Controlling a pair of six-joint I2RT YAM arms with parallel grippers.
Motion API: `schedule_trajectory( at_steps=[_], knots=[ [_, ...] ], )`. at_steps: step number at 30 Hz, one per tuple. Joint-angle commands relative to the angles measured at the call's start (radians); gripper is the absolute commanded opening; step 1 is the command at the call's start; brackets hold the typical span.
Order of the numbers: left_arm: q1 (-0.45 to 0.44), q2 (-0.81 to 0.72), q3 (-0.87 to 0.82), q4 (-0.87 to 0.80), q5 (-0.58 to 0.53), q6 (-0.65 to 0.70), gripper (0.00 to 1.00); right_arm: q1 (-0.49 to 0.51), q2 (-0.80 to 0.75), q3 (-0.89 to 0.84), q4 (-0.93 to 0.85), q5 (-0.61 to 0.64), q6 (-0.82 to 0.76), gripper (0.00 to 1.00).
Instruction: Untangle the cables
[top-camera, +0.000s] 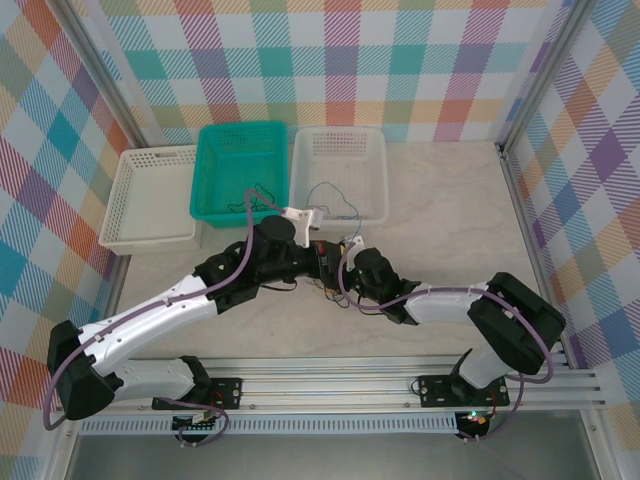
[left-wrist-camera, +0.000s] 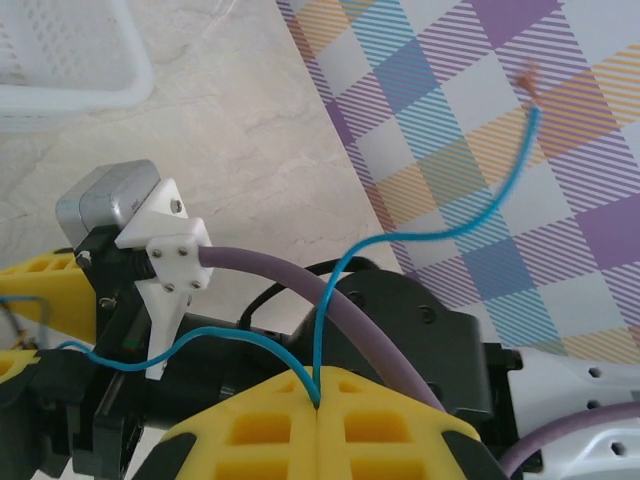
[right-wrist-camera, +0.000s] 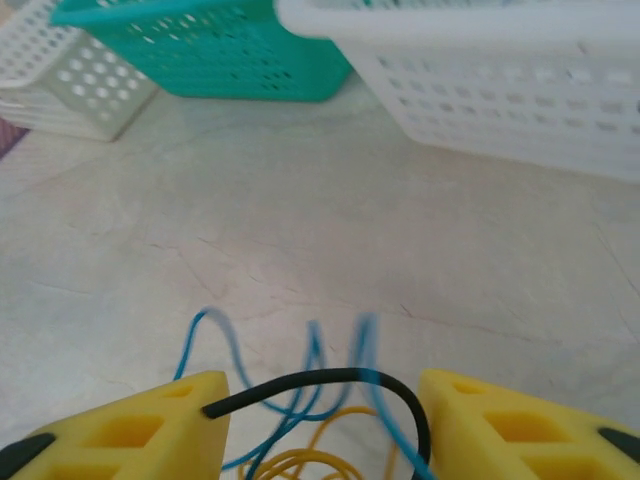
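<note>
left gripper (left-wrist-camera: 318, 395): jaws pressing flat together, pinching the blue cable (left-wrist-camera: 420, 237) at their seam. from the pinch one run is rising and curving off to the right, its bare tip hanging in the air against the checked wall (left-wrist-camera: 580, 300). a second run is drooping away to the left.

right gripper (right-wrist-camera: 320, 430): fingers standing wide apart, gripping nothing. the black cable (right-wrist-camera: 330, 377) is arching across the gap from one finger to the other.

cables (right-wrist-camera: 312, 350): hanging in a tangle between and just below the right fingers, blue loops in front and the yellow cable (right-wrist-camera: 300, 462) coiling underneath. the teal basket (right-wrist-camera: 200, 55) and white basket (right-wrist-camera: 480, 100) are sitting well beyond them.

relation for the coming move: i am judging the black cable's long axis as running crosswise between the right fingers, so the right arm is the nearer one for it. the left arm is holding blue up and clear, which should let the two strands part.
</note>
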Motion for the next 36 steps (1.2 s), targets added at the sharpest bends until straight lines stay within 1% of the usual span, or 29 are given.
schedule_trajectory(
  at_steps=[1, 4, 7, 9, 12, 16, 26, 32, 36],
  knots=[
    [0.015, -0.039, 0.047, 0.01, 0.045, 0.04, 0.0, 0.006, 0.027, 0.038, -0.095, 0.071, 0.107, 0.47],
    [0.04, -0.067, 0.052, -0.006, 0.051, 0.053, 0.0, 0.004, 0.038, 0.061, -0.21, 0.161, 0.174, 0.39],
    [0.082, -0.107, 0.057, -0.024, 0.071, 0.058, 0.0, 0.003, 0.04, 0.071, -0.293, 0.209, 0.218, 0.36],
    [0.113, -0.131, 0.075, -0.054, 0.075, 0.066, 0.0, 0.0, 0.045, 0.085, -0.348, 0.228, 0.226, 0.36],
    [0.155, -0.15, 0.14, -0.171, 0.068, 0.094, 0.0, -0.008, 0.054, 0.091, -0.408, 0.245, 0.242, 0.36],
    [0.189, -0.166, 0.212, -0.269, 0.028, 0.143, 0.0, -0.01, 0.049, 0.099, -0.476, 0.283, 0.24, 0.37],
    [0.276, -0.173, 0.292, -0.384, -0.029, 0.184, 0.0, -0.024, 0.04, 0.094, -0.547, 0.313, 0.23, 0.38],
    [0.312, -0.157, 0.312, -0.483, -0.148, 0.175, 0.0, -0.036, 0.025, 0.086, -0.577, 0.32, 0.225, 0.41],
    [0.329, -0.133, 0.312, -0.595, -0.339, 0.125, 0.0, -0.054, 0.002, 0.067, -0.611, 0.343, 0.222, 0.44]
  ],
)
